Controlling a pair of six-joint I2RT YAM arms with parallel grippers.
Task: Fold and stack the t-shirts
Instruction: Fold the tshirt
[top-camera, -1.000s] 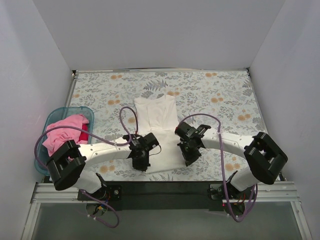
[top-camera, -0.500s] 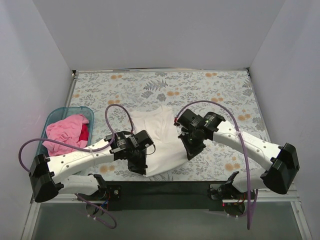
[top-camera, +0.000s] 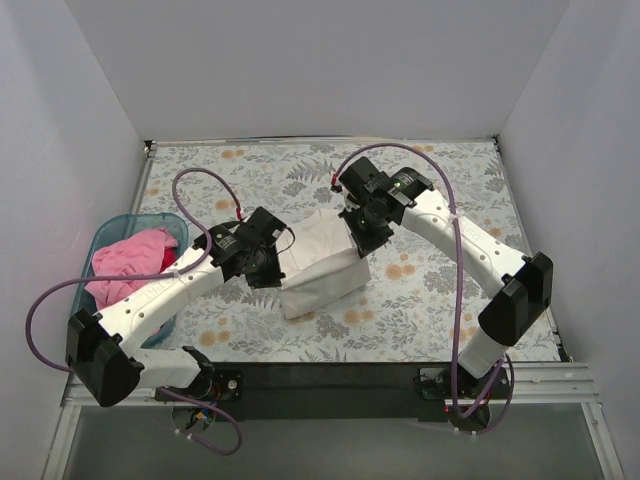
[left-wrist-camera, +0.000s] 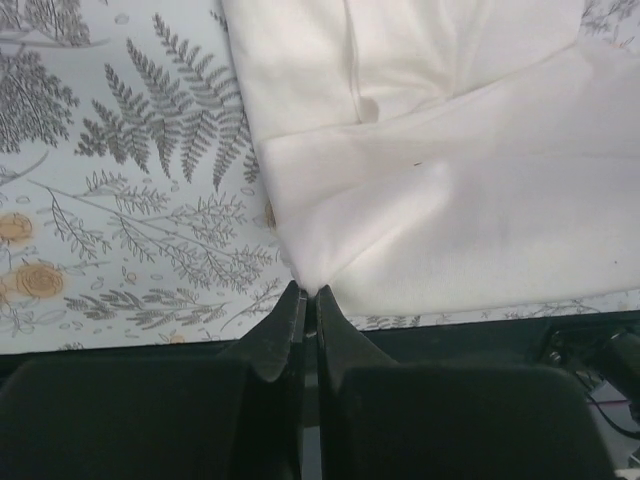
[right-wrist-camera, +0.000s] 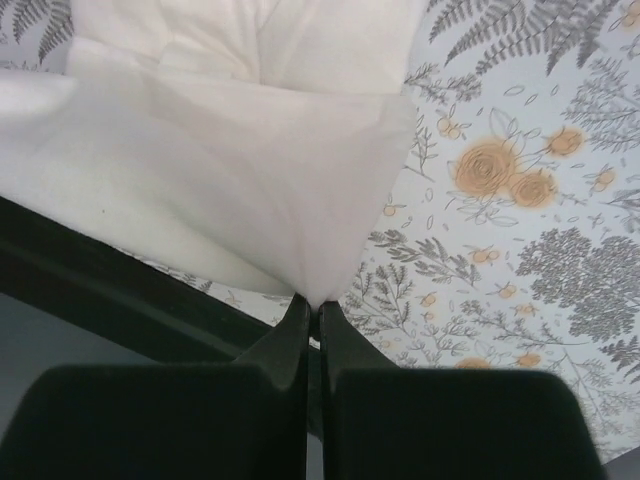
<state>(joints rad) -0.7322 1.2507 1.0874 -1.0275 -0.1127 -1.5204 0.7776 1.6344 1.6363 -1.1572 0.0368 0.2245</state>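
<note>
The white t-shirt (top-camera: 318, 262) lies in the middle of the floral table, folded over on itself. My left gripper (top-camera: 268, 262) is shut on a corner of it at its left side; in the left wrist view the gripper (left-wrist-camera: 308, 292) pinches the white fabric (left-wrist-camera: 440, 200). My right gripper (top-camera: 360, 238) is shut on the other corner at the shirt's right side; the right wrist view shows the gripper (right-wrist-camera: 312, 302) with the cloth (right-wrist-camera: 230, 170) drawn to a point between the jaws. The pink t-shirt (top-camera: 130, 262) lies bunched in the basket at the left.
A teal plastic basket (top-camera: 108, 232) stands at the table's left edge, something red beside the pink shirt in it. White walls enclose the table on three sides. A black rail (top-camera: 330, 375) runs along the near edge. Purple cables loop over both arms.
Both grippers have carried the shirt's near corners away from the front edge toward the back, folding the lower part of the white t-shirt over its upper part. Both arms have stretched out.
</note>
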